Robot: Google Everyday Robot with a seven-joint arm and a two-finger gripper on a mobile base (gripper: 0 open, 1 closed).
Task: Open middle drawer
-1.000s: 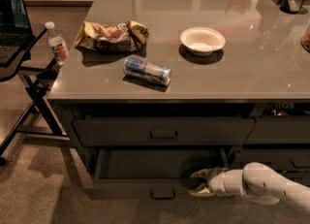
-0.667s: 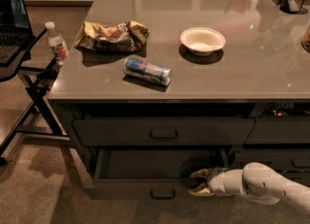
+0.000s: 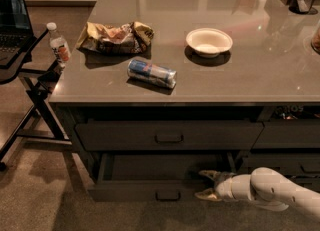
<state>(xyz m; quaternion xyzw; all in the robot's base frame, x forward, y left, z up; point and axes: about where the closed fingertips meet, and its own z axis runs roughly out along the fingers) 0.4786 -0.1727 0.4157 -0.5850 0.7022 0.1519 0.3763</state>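
Observation:
The middle drawer (image 3: 130, 191) is the wide dark one low under the counter. It stands pulled out toward me, with its dark inside (image 3: 165, 167) showing behind the flat front and a small rectangular pull (image 3: 167, 195) at centre. My gripper (image 3: 207, 184) reaches in from the lower right on a white arm (image 3: 270, 190). It is open at the right end of the drawer front, with one fingertip (image 3: 206, 174) over the inside and the other (image 3: 204, 195) in front of the face. I cannot tell whether they touch it.
A closed wide drawer (image 3: 169, 136) sits above, and narrower drawer fronts (image 3: 287, 136) are to the right. The grey counter (image 3: 260, 75) carries a lying can (image 3: 151, 73), a white bowl (image 3: 209, 41) and a crumpled snack bag (image 3: 115, 36). A folding stand with a water bottle (image 3: 59, 45) and a laptop (image 3: 12, 20) is at the left.

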